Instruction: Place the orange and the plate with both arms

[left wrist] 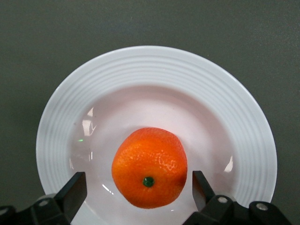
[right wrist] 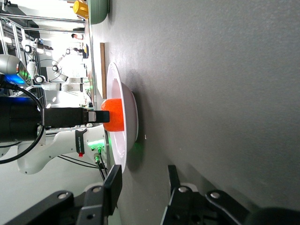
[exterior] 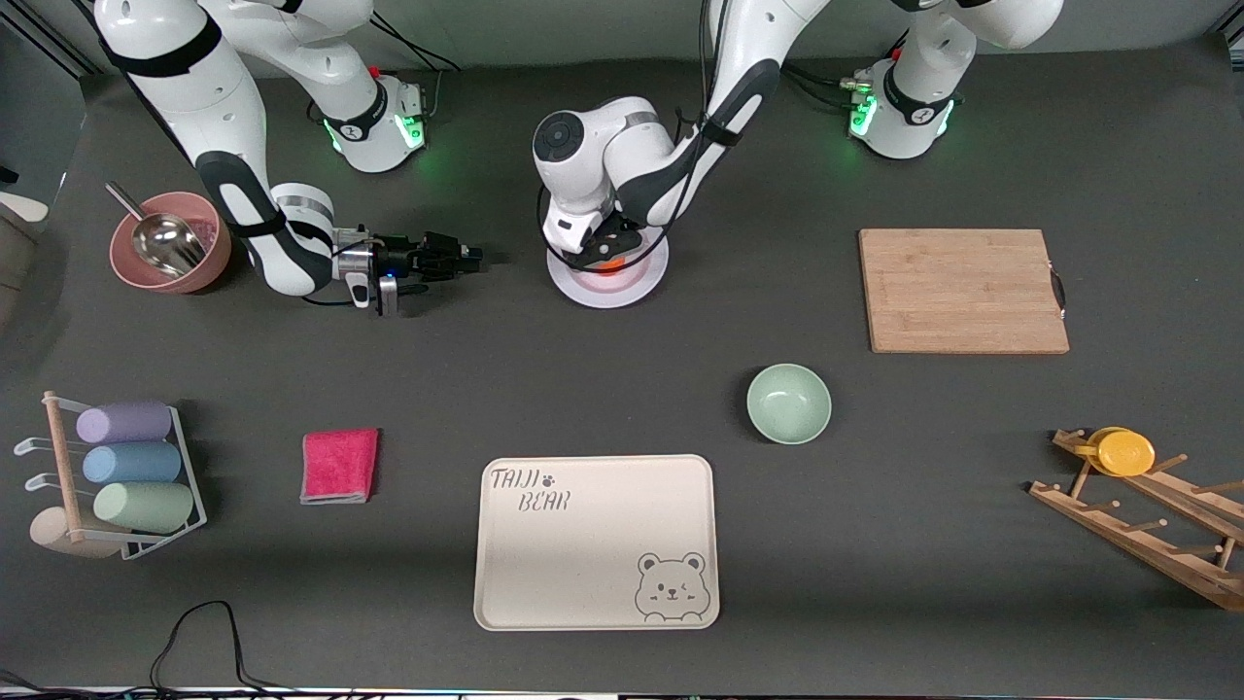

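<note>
The white plate (exterior: 583, 290) lies on the dark mat midway between the two arm bases. The orange (exterior: 609, 268) sits in its centre. My left gripper (exterior: 604, 255) is down over the plate, open, with one finger on each side of the orange and not gripping it. In the left wrist view the orange (left wrist: 149, 168) lies between the fingers of my left gripper (left wrist: 138, 190) on the plate (left wrist: 154, 65). My right gripper (exterior: 474, 259) is low and level, open and empty, beside the plate toward the right arm's end. Its wrist view (right wrist: 143, 185) shows the plate (right wrist: 123, 159) edge-on with the orange (right wrist: 115, 115).
A pink bowl with a metal scoop (exterior: 170, 243) stands by the right arm. A wooden board (exterior: 962, 290), a green bowl (exterior: 788, 402), a cream tray (exterior: 596, 542), a red cloth (exterior: 339, 466), a cup rack (exterior: 126, 476) and a wooden rack with a yellow mug (exterior: 1125, 452) are around.
</note>
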Robot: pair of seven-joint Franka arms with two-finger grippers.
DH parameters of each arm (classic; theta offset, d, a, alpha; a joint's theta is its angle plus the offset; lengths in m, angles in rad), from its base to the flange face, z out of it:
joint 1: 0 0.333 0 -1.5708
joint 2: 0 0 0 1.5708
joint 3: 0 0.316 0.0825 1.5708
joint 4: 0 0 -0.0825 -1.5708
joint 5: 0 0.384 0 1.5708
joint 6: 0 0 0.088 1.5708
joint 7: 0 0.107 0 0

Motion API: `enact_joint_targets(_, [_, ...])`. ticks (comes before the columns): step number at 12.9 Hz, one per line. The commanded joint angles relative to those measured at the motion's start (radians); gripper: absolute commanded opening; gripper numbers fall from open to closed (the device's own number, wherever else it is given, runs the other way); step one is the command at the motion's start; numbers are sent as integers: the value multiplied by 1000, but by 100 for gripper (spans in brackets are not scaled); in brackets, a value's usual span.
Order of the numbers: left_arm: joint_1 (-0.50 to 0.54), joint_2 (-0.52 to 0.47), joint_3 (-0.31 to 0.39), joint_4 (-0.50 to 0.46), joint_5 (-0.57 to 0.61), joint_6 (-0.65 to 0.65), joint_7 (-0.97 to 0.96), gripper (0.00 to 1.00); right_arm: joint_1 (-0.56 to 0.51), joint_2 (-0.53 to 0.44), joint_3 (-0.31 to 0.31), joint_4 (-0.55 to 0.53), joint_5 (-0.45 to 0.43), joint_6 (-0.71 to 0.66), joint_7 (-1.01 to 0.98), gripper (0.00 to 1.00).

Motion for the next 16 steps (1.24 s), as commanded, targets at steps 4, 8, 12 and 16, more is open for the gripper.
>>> enact_joint_targets(4, [35, -93, 39, 5, 20, -106, 14, 100, 32, 31, 5, 8, 86, -6, -37, 47])
enact_joint_targets(8, [218, -237, 34, 2, 0, -266, 231, 100, 107, 52, 5, 9, 194, -7, -64, 47])
enact_joint_targets(12, [478, -375, 34, -2, -66, -378, 555, 100, 177, 62, 7, 18, 287, -6, -64, 47])
enact_joint_targets(16, [728, -444, 37, -4, -91, -453, 881, 100, 286, 89, 8, 51, 430, -6, -66, 47])
